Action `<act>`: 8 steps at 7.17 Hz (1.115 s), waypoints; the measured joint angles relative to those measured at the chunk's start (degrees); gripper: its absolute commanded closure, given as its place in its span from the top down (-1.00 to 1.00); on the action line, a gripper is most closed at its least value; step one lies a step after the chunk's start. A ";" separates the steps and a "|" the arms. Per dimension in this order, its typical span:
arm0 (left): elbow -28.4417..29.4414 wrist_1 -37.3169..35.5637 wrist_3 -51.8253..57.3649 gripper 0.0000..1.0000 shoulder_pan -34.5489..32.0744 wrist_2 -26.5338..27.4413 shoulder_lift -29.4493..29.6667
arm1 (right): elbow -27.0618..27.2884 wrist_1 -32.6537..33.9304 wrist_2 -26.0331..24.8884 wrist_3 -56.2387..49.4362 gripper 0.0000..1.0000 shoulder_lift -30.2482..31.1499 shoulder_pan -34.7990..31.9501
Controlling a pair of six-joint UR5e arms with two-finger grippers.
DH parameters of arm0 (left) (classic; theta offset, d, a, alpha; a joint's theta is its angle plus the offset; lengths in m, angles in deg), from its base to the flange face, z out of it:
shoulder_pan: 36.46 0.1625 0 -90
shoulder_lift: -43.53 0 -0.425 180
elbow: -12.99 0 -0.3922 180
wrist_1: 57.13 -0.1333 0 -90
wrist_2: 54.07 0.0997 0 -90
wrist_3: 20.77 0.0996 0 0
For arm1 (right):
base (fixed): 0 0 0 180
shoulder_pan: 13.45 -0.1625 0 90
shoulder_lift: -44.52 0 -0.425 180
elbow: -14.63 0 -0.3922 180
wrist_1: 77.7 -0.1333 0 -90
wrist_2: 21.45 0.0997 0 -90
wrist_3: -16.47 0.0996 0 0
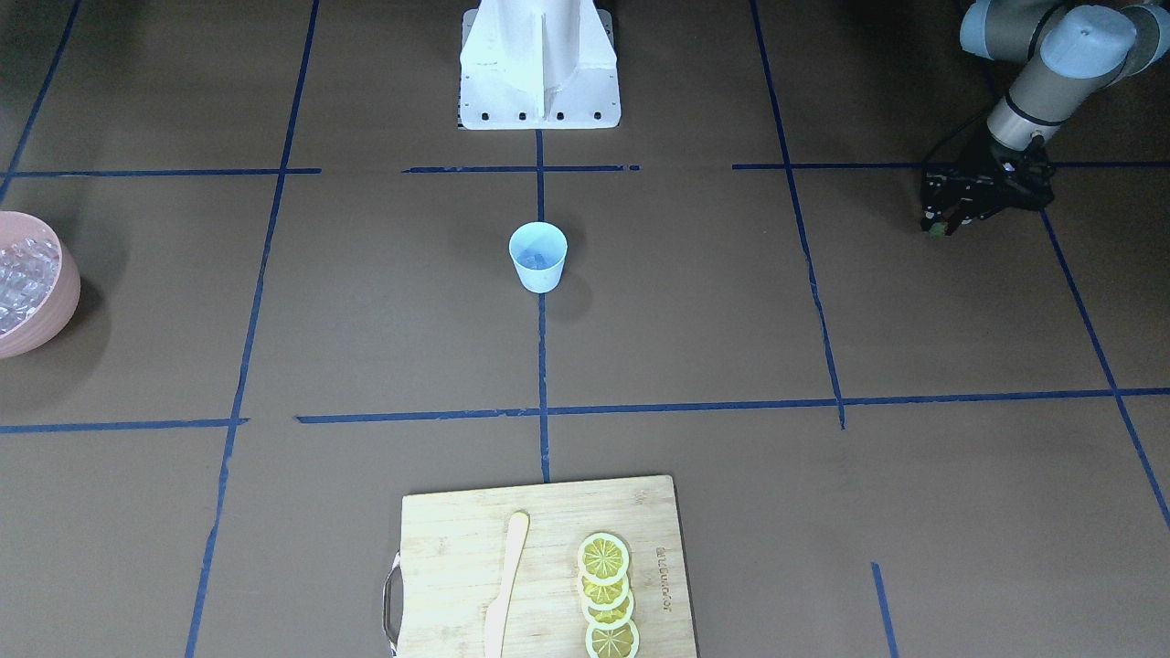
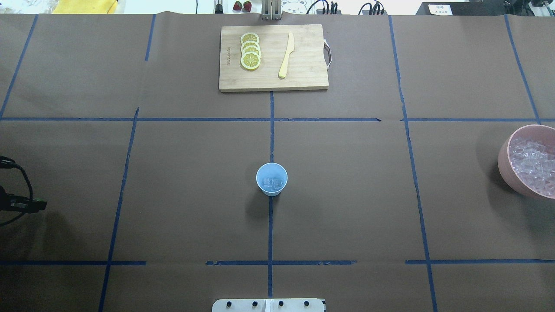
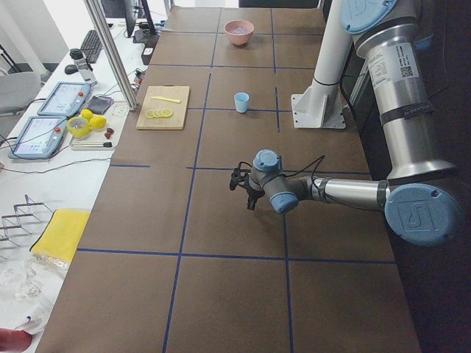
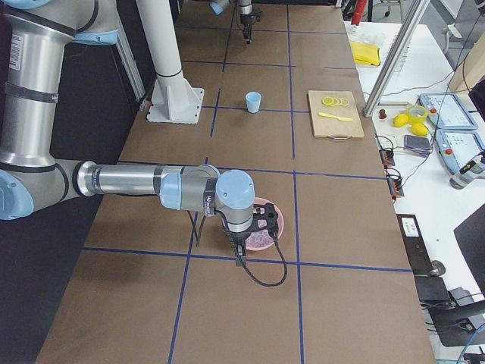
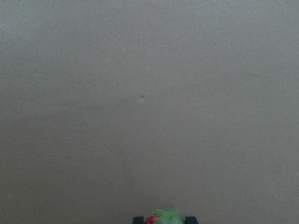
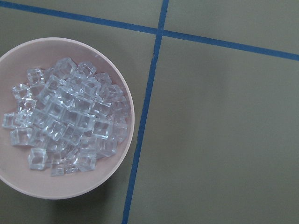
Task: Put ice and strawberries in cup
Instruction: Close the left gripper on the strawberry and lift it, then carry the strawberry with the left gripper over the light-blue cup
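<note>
The light-blue cup [image 2: 272, 179] stands upright at the table's middle with a few ice cubes [image 2: 274, 184] in it; it also shows in the front view [image 1: 537, 260]. My left gripper [image 1: 940, 227] is shut on a tiny red strawberry [image 5: 163, 218] with a green top and holds it above bare table, far to the cup's left side. More ice [image 6: 65, 121] fills the pink bowl [image 6: 127, 105]. My right gripper [image 4: 254, 227] hovers over that bowl, wide open.
A wooden cutting board [image 2: 303, 78] with lemon slices [image 2: 250, 51] and a yellow knife [image 2: 286, 55] lies at the far middle edge. Two more strawberries [image 2: 242, 5] lie beyond the table's far edge. The white robot base [image 1: 539, 64] stands at the near edge.
</note>
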 measured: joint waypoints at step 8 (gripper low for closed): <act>-31.05 -45.80 11.24 -0.98 -10.63 -8.97 6.52 | 0.25 0.00 -0.05 -0.14 0.98 -0.07 0.00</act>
